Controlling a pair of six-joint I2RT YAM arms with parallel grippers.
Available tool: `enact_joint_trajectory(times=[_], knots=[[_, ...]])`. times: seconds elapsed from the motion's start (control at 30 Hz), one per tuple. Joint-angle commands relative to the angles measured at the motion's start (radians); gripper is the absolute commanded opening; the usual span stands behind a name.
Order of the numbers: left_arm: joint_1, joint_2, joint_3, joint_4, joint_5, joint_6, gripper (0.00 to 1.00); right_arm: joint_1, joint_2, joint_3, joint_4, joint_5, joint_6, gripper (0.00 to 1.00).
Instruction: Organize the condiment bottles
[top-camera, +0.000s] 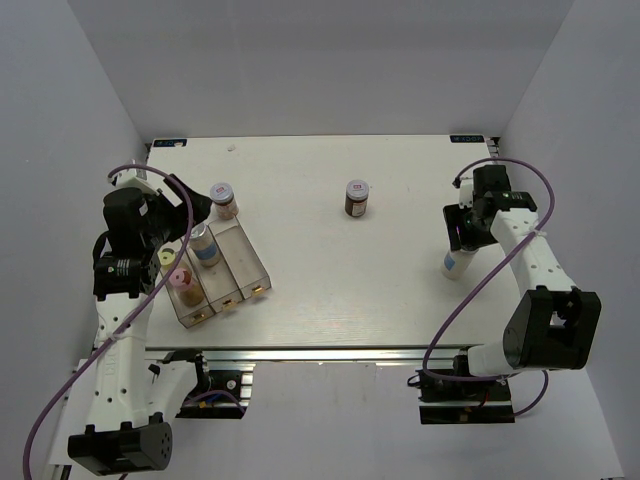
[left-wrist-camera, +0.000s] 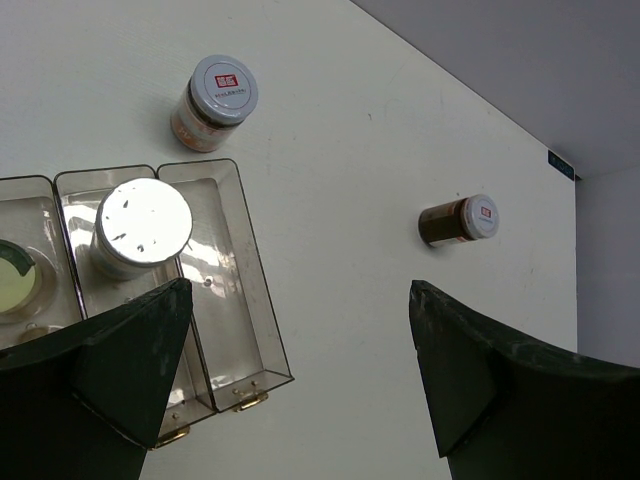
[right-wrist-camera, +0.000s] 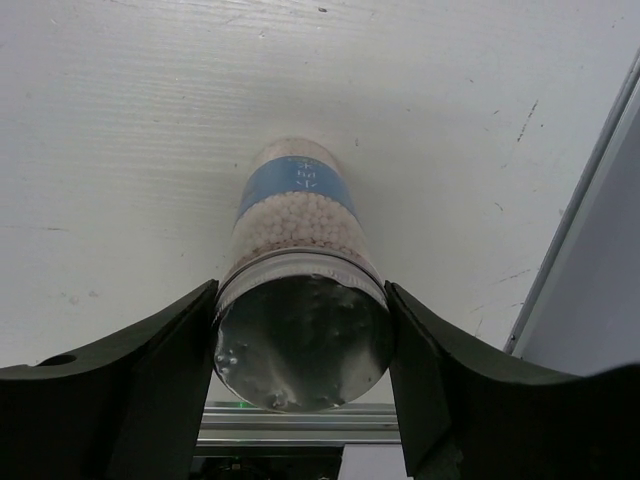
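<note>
**Right claw clamped on the blue-label jar**

Right claw (right-wrist-camera: 300, 295) had its two fingers pressed against opposite sides of the white jar (right-wrist-camera: 300, 215), just below its silver lid. The jar stood upright on the table (top-camera: 330, 290), near the right edge and close to the side wall.

The left claw (left-wrist-camera: 298, 290) hung released over the clear tray (top-camera: 250, 265), fingers spread wide with nothing between them. The tray sat at the left of the table. A silver-lidded jar (left-wrist-camera: 143, 222) stood in its middle compartment, and a yellow-lidded jar (top-camera: 171, 258) and a pink-lidded jar (top-camera: 182, 278) in its left one.

A grey-lidded tan jar (left-wrist-camera: 220, 95) stood on the table just beyond the tray's far end. A dark brown jar (top-camera: 357, 197) stood alone toward the back, between the tray and the right arm, well apart from both.
</note>
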Motion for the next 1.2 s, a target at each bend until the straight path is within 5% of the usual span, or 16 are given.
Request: enact_joint_trajectory(times=[0.0,0.3,0.5,0.67,0.97,1.17], knots=[[-0.002,-0.006,0.014,-0.001,-0.008,0.013,0.98,-0.002,-0.012,0.033,-0.031,-0.089,-0.037,0.33],[-0.002,-0.030,0.049,0.012,-0.010,0.036,0.98,0.065,-0.049,0.198,-0.085,-0.698,-0.373,0.00],[-0.002,-0.059,0.107,0.004,-0.047,0.054,0.98,0.387,-0.026,0.241,0.042,-0.669,-0.425,0.00],[0.000,-0.100,0.167,-0.040,-0.106,0.053,0.98,0.580,0.136,0.440,0.061,-0.679,-0.364,0.00],[-0.002,-0.215,0.224,-0.111,-0.244,0.029,0.98,0.768,0.474,0.951,0.038,-0.688,-0.214,0.00],[-0.002,-0.298,0.221,-0.158,-0.292,0.015,0.98,0.894,0.597,1.079,0.122,-0.689,-0.154,0.00]])
